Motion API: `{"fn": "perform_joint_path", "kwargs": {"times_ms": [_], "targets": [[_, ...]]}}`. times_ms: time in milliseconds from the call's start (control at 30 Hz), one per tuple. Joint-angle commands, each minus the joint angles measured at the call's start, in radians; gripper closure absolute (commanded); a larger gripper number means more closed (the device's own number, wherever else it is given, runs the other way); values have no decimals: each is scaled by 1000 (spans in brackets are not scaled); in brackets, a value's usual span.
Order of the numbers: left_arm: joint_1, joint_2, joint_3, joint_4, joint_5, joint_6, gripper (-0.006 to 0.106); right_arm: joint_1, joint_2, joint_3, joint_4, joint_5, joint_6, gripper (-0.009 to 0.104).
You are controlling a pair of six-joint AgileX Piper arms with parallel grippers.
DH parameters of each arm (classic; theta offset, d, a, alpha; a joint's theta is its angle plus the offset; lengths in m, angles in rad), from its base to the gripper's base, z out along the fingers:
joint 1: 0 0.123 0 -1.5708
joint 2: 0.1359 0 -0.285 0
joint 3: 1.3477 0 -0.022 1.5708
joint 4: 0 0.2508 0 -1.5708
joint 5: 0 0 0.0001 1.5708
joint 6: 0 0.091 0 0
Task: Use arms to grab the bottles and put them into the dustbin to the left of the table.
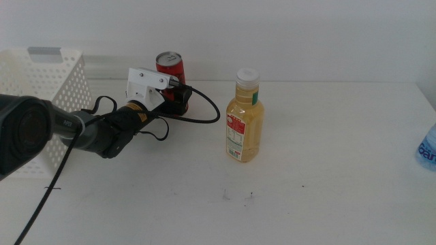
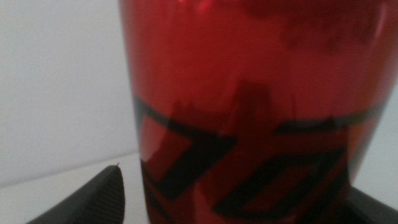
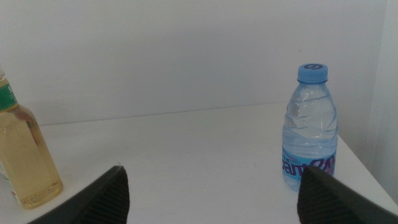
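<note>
While one can [image 1: 169, 68] stands, two bottles [image 1: 244, 117].

Plain white wall [image 1: 306, 34] behind — pale ledge [image 1: 112, 67] along its base

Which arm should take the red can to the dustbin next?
Left. Its gripper is already at the red can, jaws either side, with the dustbin close by. The right gripper faces the water bottle.
</note>
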Motion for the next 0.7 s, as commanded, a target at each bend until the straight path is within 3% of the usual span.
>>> {"fn": "perform_joint_path", "kwargs": {"times_ms": [0, 67, 233, 333, 400, 667], "targets": [[-1, 0, -5, -20, 19, -16, 14, -5, -5, 4, -9, -5, -1, 5], [-1, 0, -5, -17, 19, -16, 28, -5, -5, 4, -9, -5, -1, 5], [-1, -64, 50, 66, -13, -16, 83, -5, -5, 4, -9, -5, -1, 5], [-1, -182, 156, 69, 0, -14, 101, -5, -5, 4, -9, -5, -1, 5], [-9, -269, 236, 13, 21, 18, 102, -5, -5, 4, -9, -5, -1, 5], [-124, -624, 486, -402, 246, 229, 94, -5, -5, 4, -9, -3, -1, 5]]}}
